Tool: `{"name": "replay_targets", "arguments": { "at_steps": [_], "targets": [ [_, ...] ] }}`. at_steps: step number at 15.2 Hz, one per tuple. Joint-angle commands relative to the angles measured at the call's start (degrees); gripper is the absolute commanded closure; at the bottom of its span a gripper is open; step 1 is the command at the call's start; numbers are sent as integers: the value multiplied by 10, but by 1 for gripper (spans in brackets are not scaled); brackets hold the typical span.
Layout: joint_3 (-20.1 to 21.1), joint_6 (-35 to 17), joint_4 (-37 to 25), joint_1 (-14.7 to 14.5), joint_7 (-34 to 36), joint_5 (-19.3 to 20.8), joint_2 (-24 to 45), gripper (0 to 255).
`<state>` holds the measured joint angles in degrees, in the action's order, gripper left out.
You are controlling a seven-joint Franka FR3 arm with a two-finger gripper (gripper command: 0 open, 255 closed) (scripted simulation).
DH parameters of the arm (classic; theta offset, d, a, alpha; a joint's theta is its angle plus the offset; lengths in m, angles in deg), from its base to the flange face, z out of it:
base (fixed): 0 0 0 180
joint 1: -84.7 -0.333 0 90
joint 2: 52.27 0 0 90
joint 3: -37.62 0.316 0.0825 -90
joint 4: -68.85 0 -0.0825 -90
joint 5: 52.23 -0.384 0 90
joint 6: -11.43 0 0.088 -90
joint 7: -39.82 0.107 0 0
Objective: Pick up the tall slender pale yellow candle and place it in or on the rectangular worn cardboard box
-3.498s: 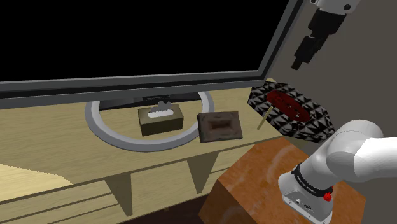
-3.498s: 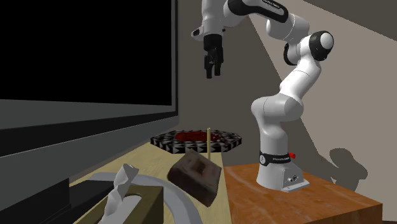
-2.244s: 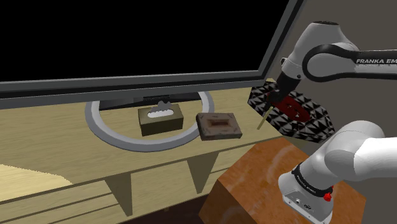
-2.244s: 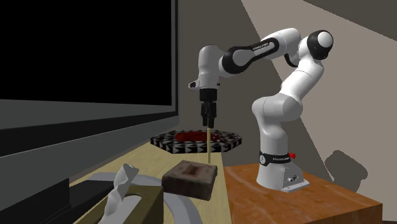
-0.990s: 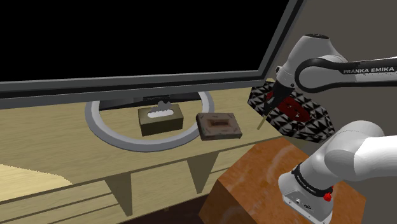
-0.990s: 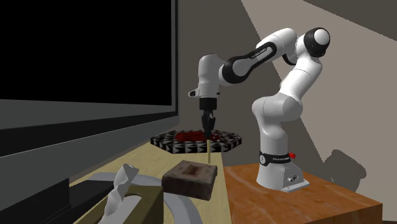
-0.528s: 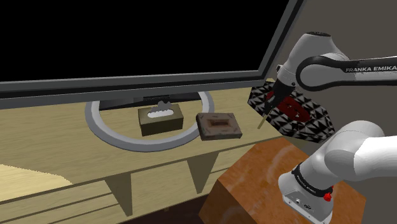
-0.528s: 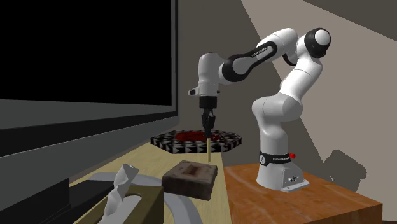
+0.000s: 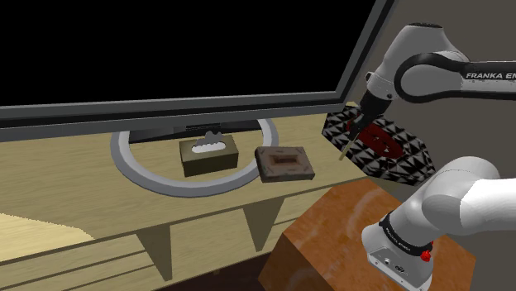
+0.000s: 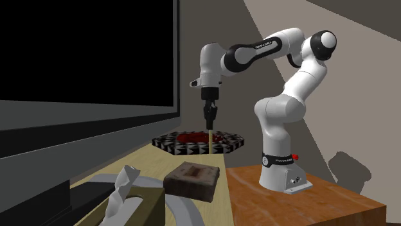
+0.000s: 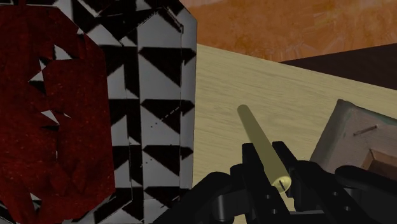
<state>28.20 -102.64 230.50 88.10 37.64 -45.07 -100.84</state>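
Candle (image 11: 261, 145), pale yellow and slender, is clasped near its upper end between the two black fingers (image 11: 252, 167). They are drawn in tight on either side of it, with no gap showing. Its flat top pokes up just past the gripper (image 11: 264, 151), and the rest of the stick runs away from the hand over pale wood.

In the second exterior view the candle (image 10: 210, 141) hangs upright at 6 o'clock from the gripper (image 10: 209, 119). I cannot tell whether its lower end touches the wooden top (image 10: 222, 192). In the shoulder view the candle (image 9: 344, 150) slants towards 7 o'clock from the gripper (image 9: 357, 131).

Just beside the candle stands an eight-sided tray (image 11: 159, 95), its rim patterned in black and white triangles and its inside dark red. In the shoulder view the tray (image 9: 413, 157) lies at about 4 o'clock from the gripper. In the second exterior view the tray (image 10: 173, 146) shows behind the candle.

The brown cardboard box (image 9: 285, 163) rests flat on the wooden top (image 9: 66, 182), at 8 o'clock from the gripper in the shoulder view and apart from the candle. In the second exterior view the cardboard box (image 10: 193, 180) sits at 7 o'clock from the candle, and in the wrist view its corner (image 11: 356, 140) shows.

A tissue box (image 9: 209, 154) stands at 9 o'clock from the cardboard box, inside the grey ring base (image 9: 132, 165) of a big black screen (image 9: 165, 50). The arm's reddish-brown stand (image 9: 331, 240) is at 6 o'clock from the tray.
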Motion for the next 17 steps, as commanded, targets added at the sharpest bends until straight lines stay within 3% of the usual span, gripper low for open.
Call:
{"name": "replay_targets", "arguments": {
  "at_steps": [1, 17],
  "targets": [
    [3, 20, -13, -1, 0, -2, -7, 255],
    [16, 148, -130, -7, 0, -16, -17, 255]
  ]
}}
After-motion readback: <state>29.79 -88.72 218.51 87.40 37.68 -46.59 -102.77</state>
